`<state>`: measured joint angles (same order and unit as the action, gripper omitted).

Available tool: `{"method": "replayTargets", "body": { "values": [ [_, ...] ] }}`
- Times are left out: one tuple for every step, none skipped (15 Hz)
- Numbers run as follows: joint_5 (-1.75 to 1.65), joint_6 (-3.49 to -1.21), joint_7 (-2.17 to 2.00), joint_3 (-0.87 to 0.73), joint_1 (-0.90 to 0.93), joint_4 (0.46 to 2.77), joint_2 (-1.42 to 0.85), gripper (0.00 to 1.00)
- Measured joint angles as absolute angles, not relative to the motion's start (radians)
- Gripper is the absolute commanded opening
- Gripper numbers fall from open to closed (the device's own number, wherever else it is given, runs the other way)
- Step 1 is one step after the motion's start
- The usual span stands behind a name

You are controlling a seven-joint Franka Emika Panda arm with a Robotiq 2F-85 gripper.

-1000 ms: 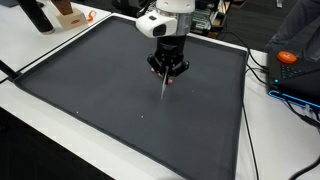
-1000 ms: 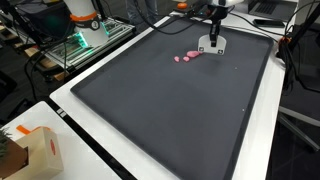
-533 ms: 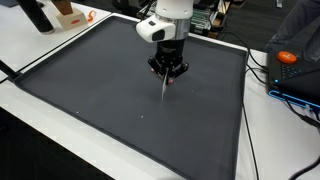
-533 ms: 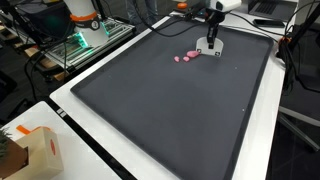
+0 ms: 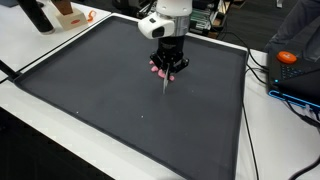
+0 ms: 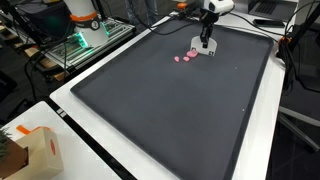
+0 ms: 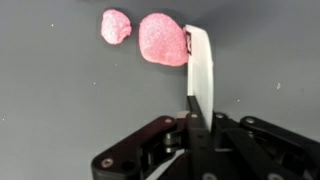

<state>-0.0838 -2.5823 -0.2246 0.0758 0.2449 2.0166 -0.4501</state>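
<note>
My gripper (image 7: 192,120) is shut on a flat white blade-like tool (image 7: 200,65) that points away from the wrist. The tool's far end touches the largest of three pink lumps (image 7: 163,40); a smaller lump (image 7: 116,26) lies just beside it. Everything rests on a dark grey mat (image 7: 60,100). In both exterior views the gripper (image 5: 168,68) (image 6: 205,35) hangs over the mat's far part, with the white tool (image 5: 164,88) slanting down from it. The pink lumps (image 6: 185,58) lie on the mat (image 6: 170,110) next to the tool's tip (image 6: 197,50).
A white table surrounds the mat. A cardboard box (image 6: 30,150) stands at one corner. An orange object (image 5: 287,57) on blue equipment (image 5: 295,85) with cables sits beside the mat. A dark bottle (image 5: 35,14) and a lit device (image 6: 85,30) stand beyond the mat.
The gripper has shifted a little toward the pink lumps with the white tool in it; the tool's end now lies against the largest lump. The jaws stayed shut.
</note>
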Motion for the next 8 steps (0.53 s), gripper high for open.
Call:
{"method": "replayTargets", "body": {
  "values": [
    [-0.081, -2.579, -0.23, 0.076, 0.245, 2.03, -0.441, 0.01],
    [-0.077, -2.573, -0.234, 0.076, 0.245, 2.043, -0.433, 0.01],
    [-0.072, -2.569, -0.236, 0.076, 0.245, 2.054, -0.425, 0.01],
    [-0.066, -2.569, -0.237, 0.076, 0.245, 2.064, -0.418, 0.01],
    [-0.062, -2.568, -0.24, 0.076, 0.245, 2.075, -0.411, 0.01],
    [-0.062, -2.566, -0.246, 0.077, 0.245, 2.084, -0.404, 0.01],
    [-0.062, -2.564, -0.251, 0.077, 0.245, 2.094, -0.397, 0.01],
    [-0.062, -2.558, -0.256, 0.077, 0.246, 2.103, -0.389, 0.01]
  ]
}}
